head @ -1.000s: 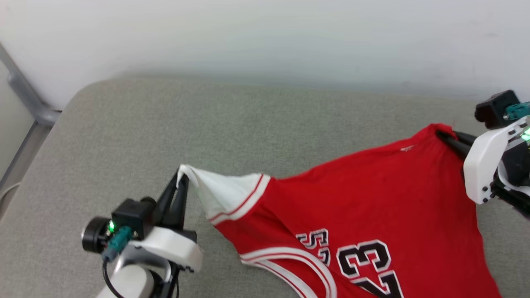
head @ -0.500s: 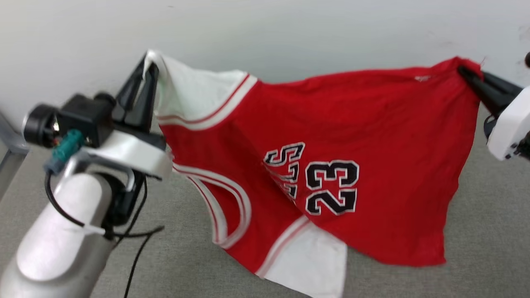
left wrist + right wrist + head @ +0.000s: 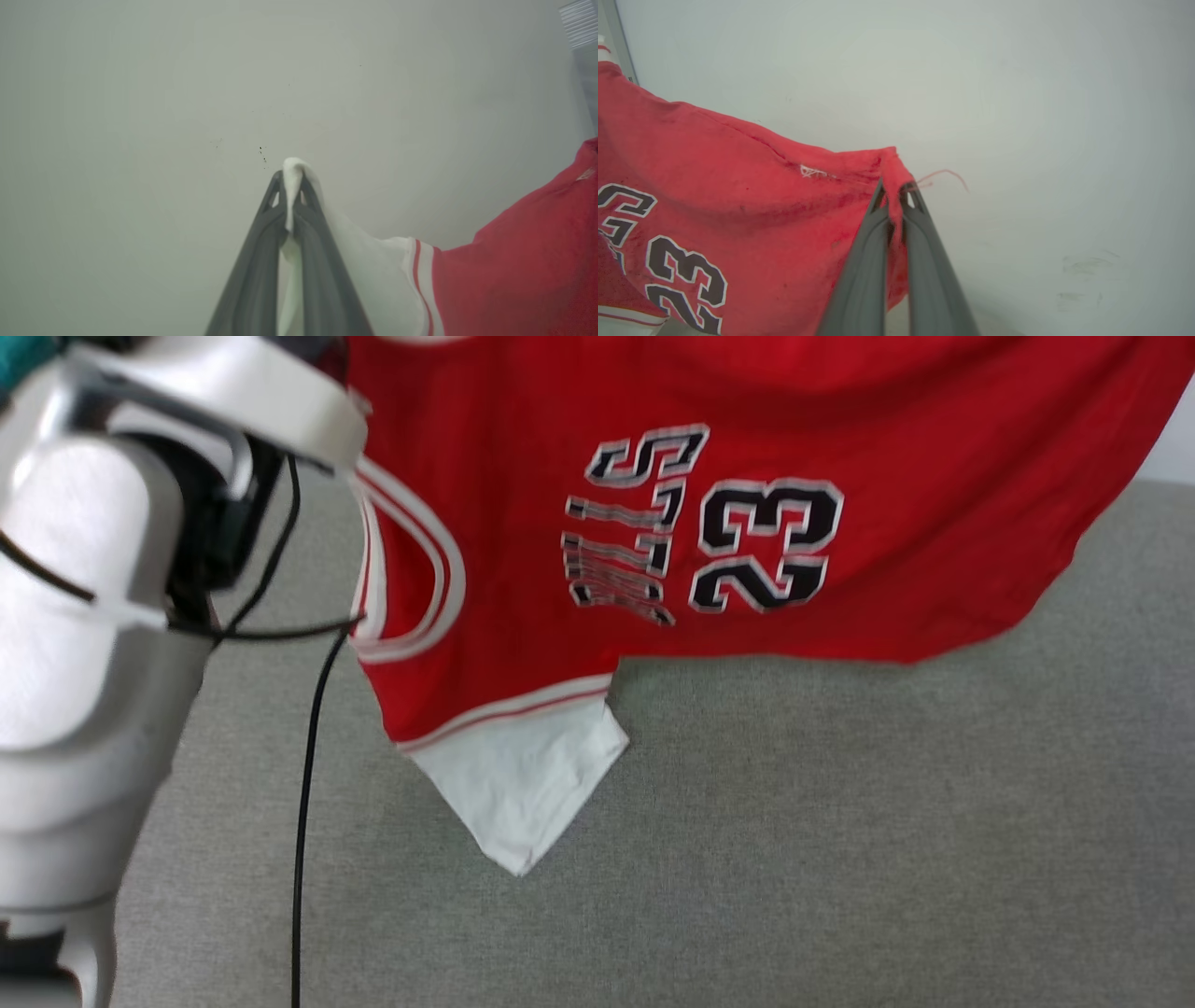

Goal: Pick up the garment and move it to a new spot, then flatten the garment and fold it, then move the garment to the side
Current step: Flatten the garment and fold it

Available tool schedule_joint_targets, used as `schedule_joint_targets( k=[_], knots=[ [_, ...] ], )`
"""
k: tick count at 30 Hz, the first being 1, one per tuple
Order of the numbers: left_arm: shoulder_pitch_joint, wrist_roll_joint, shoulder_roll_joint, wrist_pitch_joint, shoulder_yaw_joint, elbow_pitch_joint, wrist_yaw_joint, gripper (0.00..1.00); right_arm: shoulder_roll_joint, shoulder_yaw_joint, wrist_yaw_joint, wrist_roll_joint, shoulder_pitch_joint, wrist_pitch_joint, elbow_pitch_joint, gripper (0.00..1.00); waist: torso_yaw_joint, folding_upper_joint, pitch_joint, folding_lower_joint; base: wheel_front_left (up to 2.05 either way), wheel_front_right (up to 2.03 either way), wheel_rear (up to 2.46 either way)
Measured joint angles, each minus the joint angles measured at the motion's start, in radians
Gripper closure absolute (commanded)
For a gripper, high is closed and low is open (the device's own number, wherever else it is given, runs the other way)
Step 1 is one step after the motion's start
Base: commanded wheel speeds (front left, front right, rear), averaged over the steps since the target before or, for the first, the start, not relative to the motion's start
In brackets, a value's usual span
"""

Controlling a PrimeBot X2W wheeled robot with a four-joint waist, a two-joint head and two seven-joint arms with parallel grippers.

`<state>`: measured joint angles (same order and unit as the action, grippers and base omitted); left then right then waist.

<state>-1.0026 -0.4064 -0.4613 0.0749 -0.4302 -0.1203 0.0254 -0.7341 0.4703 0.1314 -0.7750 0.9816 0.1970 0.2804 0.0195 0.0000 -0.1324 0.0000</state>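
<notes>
Garment [image 3: 934,476] higher (left hand [image 3: 290,181], right hand [image 3: 893,190])

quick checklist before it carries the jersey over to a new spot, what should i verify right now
1. Left tool grip: ok, shut on the white sleeve tip.
2. Right tool grip: ok, shut on a red corner of the garment.
3. Garment spread between the two: ok, it hangs open with the number readable.
4. Clear of the grey cushion: cannot tell, the lower white sleeve hangs lowest and contact is unclear.
5. Black cable clear of the cloth: cannot tell, it runs close beside the neckline edge.
</notes>
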Motion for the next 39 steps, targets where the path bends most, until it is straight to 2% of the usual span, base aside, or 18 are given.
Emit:
schedule_joint_targets(
  k=[5, 11, 19, 20, 22, 26, 31, 39],
  knots=[
    [-0.196, 0.017, 0.026, -0.003, -0.005, -0.095, -0.037, 1.00, 0.021, -0.040, 0.000, 0.068, 0.144, 0.031, 0.018, 1.00, -0.005, 0.0000, -0.091, 0.0001, 0.00, 0.00, 0.00],
    [-0.423, 0.051, 0.049, 0.009, -0.014, -0.226, -0.078, 1.00, 0.061, -0.041, 0.000, 0.145, 0.337, 0.049, 0.092, 1.00, -0.011, 0.0000, -0.207, 0.0002, 0.00, 0.00, 0.00],
    [-0.710, 0.084, 0.078, 0.066, -0.032, -0.420, -0.116, 1.00, 0.118, -0.016, 0.000, 0.210, 0.588, 0.013, 0.223, 1.00, -0.021, 0.0000, -0.328, 0.0003, 0.00, 0.00, 0.00],
    [-0.795, 0.088, 0.090, 0.093, -0.033, -0.490, -0.123, 1.00, 0.134, -0.004, 0.000, 0.225, 0.666, -0.010, 0.276, 1.00, -0.024, -0.0001, -0.355, 0.0003, 0.00, 0.00, 0.00],
    [-0.834, 0.088, 0.096, 0.108, -0.036, -0.530, -0.129, 1.00, 0.143, 0.011, 0.000, 0.233, 0.712, -0.024, 0.313, 1.00, -0.025, -0.0001, -0.369, 0.0003, 0.00, 0.00, 0.00],
    [-0.879, 0.084, 0.109, 0.134, -0.042, -0.594, -0.137, 1.00, 0.151, 0.052, 0.000, 0.241, 0.771, -0.063, 0.373, 1.00, -0.022, -0.0001, -0.393, 0.0003, 0.00, 0.00, 0.00],
    [-0.862, 0.075, 0.110, 0.159, -0.051, -0.646, -0.140, 1.00, 0.152, 0.111, 0.000, 0.205, 0.784, -0.094, 0.441, 1.00, -0.016, -0.0001, -0.421, 0.0002, 0.00, 0.00, 0.00],
    [-0.640, 0.038, 0.088, 0.184, -0.081, -0.630, -0.149, 1.00, 0.149, 0.272, 0.000, 0.066, 0.631, -0.185, 0.463, 1.00, -0.017, -0.0001, -0.421, 0.0001, 0.00, 0.00, 0.00]
  ],
)
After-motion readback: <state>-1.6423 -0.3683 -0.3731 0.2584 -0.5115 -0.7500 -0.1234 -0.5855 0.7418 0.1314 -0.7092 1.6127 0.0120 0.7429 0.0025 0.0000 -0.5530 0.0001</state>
